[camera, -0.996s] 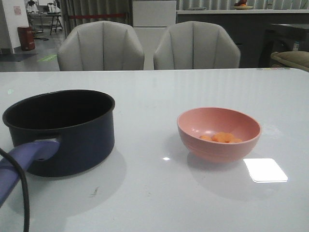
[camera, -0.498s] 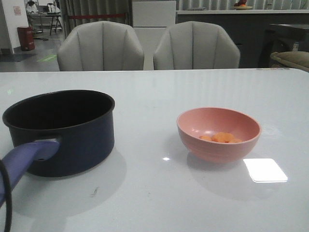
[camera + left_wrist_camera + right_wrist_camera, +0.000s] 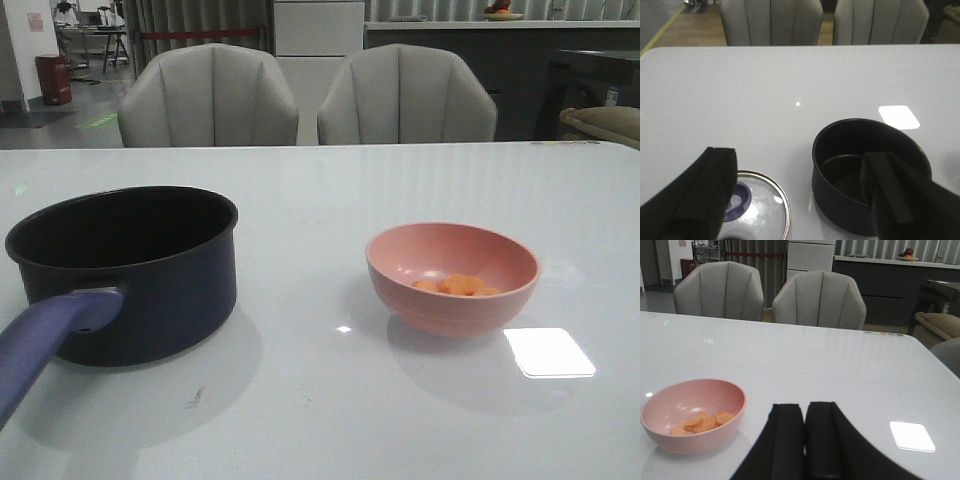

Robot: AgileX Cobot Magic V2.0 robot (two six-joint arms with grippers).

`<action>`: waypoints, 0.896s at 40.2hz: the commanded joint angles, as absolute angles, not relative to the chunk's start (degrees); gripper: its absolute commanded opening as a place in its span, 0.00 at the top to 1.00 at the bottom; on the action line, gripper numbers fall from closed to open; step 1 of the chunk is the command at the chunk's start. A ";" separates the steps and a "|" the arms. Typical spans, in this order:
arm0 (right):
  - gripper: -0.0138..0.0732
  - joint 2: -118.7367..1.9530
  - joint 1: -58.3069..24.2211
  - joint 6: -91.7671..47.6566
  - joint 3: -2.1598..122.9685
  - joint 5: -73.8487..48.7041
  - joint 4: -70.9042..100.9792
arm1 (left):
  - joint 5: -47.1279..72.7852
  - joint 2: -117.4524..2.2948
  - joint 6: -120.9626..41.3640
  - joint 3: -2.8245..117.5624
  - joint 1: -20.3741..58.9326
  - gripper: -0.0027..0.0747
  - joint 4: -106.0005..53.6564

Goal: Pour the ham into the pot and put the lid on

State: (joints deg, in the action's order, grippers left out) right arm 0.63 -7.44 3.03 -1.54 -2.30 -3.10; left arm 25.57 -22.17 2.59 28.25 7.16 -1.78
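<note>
The dark navy pot (image 3: 130, 270) stands at the left of the white table, its blue-purple handle (image 3: 45, 345) pointing to the near left. It also shows in the left wrist view (image 3: 865, 170). The ham (image 3: 457, 285), small orange chunks, lies in a pink bowl (image 3: 452, 275) at the right, also in the right wrist view (image 3: 702, 422). The glass lid (image 3: 762, 210) with a blue-purple knob (image 3: 737, 200) lies flat on the table beside the pot. My left gripper (image 3: 800, 192) is open and empty above the lid and pot. My right gripper (image 3: 805, 440) is shut and empty, to the right of the bowl.
Two grey chairs (image 3: 210, 95) stand behind the table's far edge. A bright light reflection (image 3: 548, 352) lies on the table (image 3: 330, 200) near the bowl.
A black cable that showed at the front view's lower left over the pot handle has moved out of the picture. The pot and bowl have not moved.
</note>
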 commanded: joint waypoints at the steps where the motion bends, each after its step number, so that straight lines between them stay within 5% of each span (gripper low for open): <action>1: 0.67 1.70 -7.23 2.92 -1.24 2.39 -3.64 | 20.97 -16.86 2.72 27.71 8.12 0.25 -1.93; 13: 0.67 1.70 -7.23 2.92 -1.24 2.39 -3.64 | 16.58 -3.65 2.72 21.60 9.51 0.25 -1.93; 28: 0.67 1.70 -7.23 2.98 0.93 10.61 -3.07 | 15.39 -3.00 2.72 21.35 10.22 0.25 -1.93; 36: 0.67 -3.47 -7.23 2.93 12.57 -6.75 -3.07 | 15.39 -3.00 2.72 21.35 11.55 0.25 -1.84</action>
